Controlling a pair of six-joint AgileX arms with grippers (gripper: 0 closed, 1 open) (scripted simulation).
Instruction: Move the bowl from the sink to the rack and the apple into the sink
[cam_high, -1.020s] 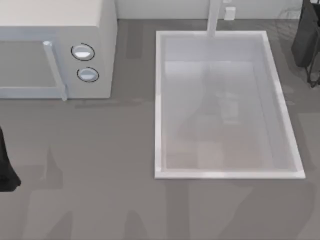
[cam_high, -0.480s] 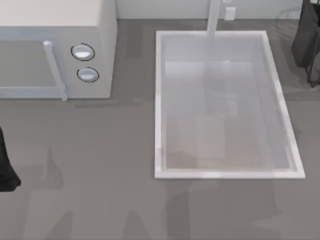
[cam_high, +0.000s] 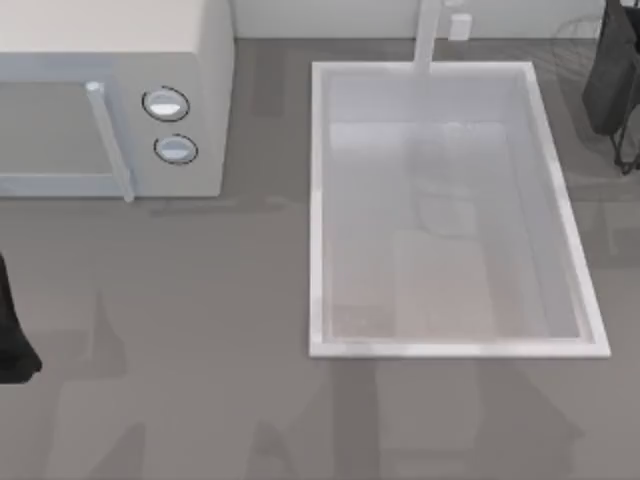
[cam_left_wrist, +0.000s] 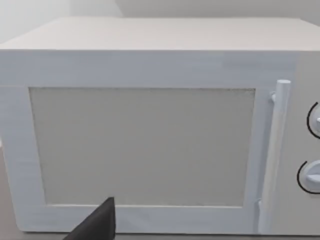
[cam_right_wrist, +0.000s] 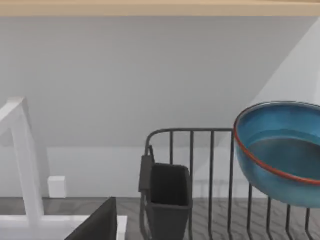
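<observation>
Change: across the last second the pale reflection on the floor of the sink (cam_high: 318, 200) and the shadows on the counter before it have shifted; the right arm has moved, and only the left arm is found where it was, at the counter's left edge

Bowl: the bowl (cam_right_wrist: 280, 160) is seen from the right wrist view, tilted, up against the dark wire bars of the rack (cam_right_wrist: 200, 150), next to a dark cutlery holder (cam_right_wrist: 167, 200); whether it is resting on the wires or carried cannot be told

Sink: its floor is shown bare and white from above, with the tap post (cam_right_wrist: 22, 160) at the far rim

Right tool: the right tool (cam_right_wrist: 100, 222) is held at the far right corner of the counter (cam_high: 200, 350), by the rack; whether it is apart, together or clamped on something cannot be told

Left tool: the left tool (cam_left_wrist: 97, 224) is parked at the counter's left edge, facing the door of the microwave (cam_left_wrist: 140, 145); its state cannot be told either

Meaning for the task: the first half is judged done or all but done, the bowl being out of the basin and at the rack; the apple is judged to be what is left, and the sink is ready to receive it
</observation>
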